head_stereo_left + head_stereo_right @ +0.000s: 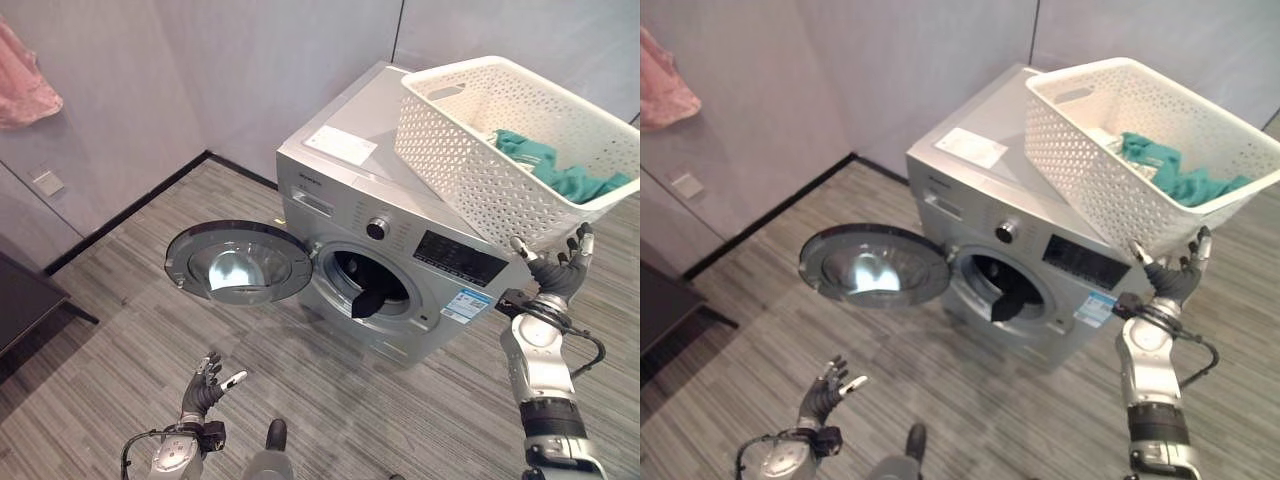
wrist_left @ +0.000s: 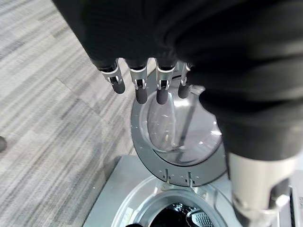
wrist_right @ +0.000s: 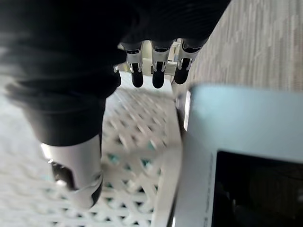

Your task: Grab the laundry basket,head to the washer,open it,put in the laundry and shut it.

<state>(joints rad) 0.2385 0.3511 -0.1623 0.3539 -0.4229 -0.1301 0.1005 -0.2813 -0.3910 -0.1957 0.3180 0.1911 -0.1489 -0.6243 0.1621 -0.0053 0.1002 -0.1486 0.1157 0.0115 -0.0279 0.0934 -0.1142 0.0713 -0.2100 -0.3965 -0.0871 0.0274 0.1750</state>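
A white perforated laundry basket (image 1: 480, 160) rests tilted on top of the silver washer (image 1: 360, 215), with teal laundry (image 1: 560, 172) inside it. The washer's round door (image 1: 238, 263) hangs wide open to the left, and a dark garment (image 1: 372, 297) droops out of the drum opening. My right hand (image 1: 558, 268) is raised just below the basket's near corner, fingers spread and holding nothing; the basket's mesh (image 3: 142, 137) shows close past the fingers (image 3: 154, 75). My left hand (image 1: 205, 388) is low over the floor in front of the door, fingers relaxed and empty.
Grey striped flooring (image 1: 120, 330) spreads before the washer. Pale walls run behind it, with a pink cloth (image 1: 25, 80) hanging at the upper left. A dark piece of furniture (image 1: 20, 310) juts in at the left edge. A paper sheet (image 1: 340, 145) lies on the washer top.
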